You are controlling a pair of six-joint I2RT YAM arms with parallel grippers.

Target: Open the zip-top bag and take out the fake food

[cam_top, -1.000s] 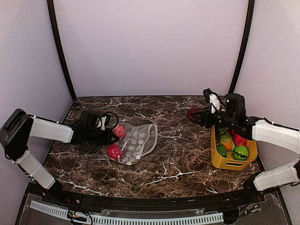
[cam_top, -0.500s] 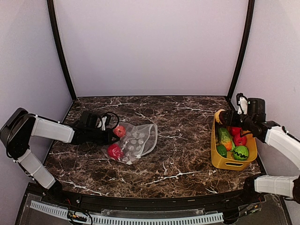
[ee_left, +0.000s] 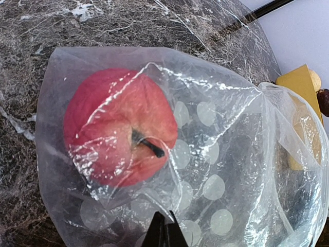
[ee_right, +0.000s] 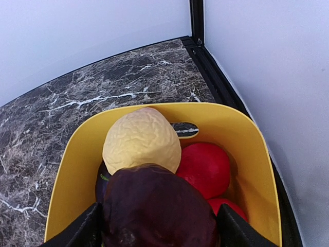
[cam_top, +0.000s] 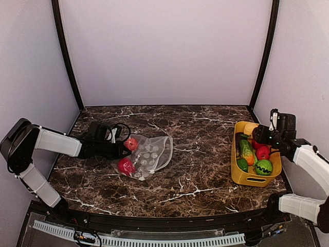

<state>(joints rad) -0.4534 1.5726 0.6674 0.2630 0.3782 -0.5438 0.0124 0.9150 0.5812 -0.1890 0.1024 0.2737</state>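
Note:
The zip-top bag (cam_top: 153, 153), clear with white dots, lies left of centre on the marble table. Two red toy fruits stay inside it, one (cam_top: 131, 143) at its left edge and one (cam_top: 125, 166) nearer the front. My left gripper (cam_top: 124, 148) is shut on the bag's film beside the upper fruit. In the left wrist view the fingertips (ee_left: 165, 232) pinch the bag (ee_left: 231, 154) just below a red apple (ee_left: 121, 126). My right gripper (ee_right: 157, 231) is opening around a dark maroon fruit (ee_right: 159, 206) and hangs over the yellow bin (ee_right: 72, 170).
The yellow bin (cam_top: 240, 176) stands at the right edge of the table, with green toy vegetables and red balls in it. Below the maroon fruit lie a pale yellow wrinkled ball (ee_right: 141, 139) and a red ball (ee_right: 204, 167). Walls close in on three sides.
My right arm has swung right, carrying the maroon fruit from beside the bin to above the bin's far end. The left arm and the bag have stayed still.

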